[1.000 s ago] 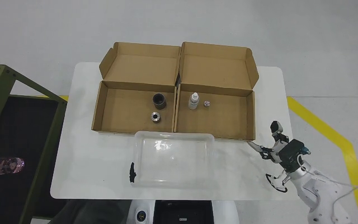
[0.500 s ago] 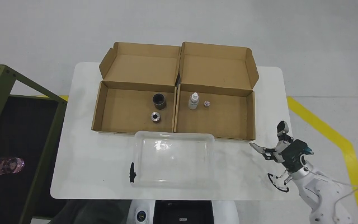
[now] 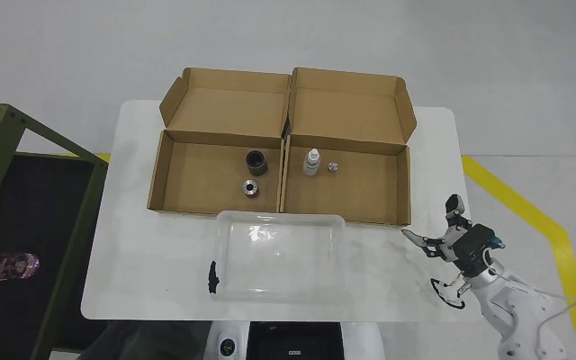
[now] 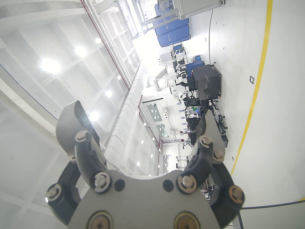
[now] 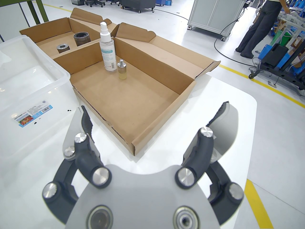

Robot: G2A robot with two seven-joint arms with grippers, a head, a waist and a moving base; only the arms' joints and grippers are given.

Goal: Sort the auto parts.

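Two open cardboard boxes stand side by side at the back of the table. The left box (image 3: 193,175) holds a dark cylinder (image 3: 256,162) and a metal ring (image 3: 249,187). In the right box (image 3: 369,189) stand a white spray bottle (image 3: 310,162) and a small metal part (image 3: 332,166). The right wrist view shows the bottle (image 5: 107,48), the small part (image 5: 122,69), the cylinder (image 5: 82,38) and the ring (image 5: 63,48). My right gripper (image 3: 430,220) (image 5: 153,109) is open and holds nothing, just off the right box's front right corner. My left gripper (image 4: 140,113) is open, holds nothing and points out across the room, tilted a little upward.
A clear plastic bin (image 3: 281,252) (image 5: 28,72) sits in front of the boxes. A small black piece (image 3: 212,276) lies on the white table (image 3: 144,252) by the bin's left front corner. The table's right edge is close to my right gripper.
My right gripper drew a little to the right and away from the right box between the first two frames, then stayed still. Nothing else moved.
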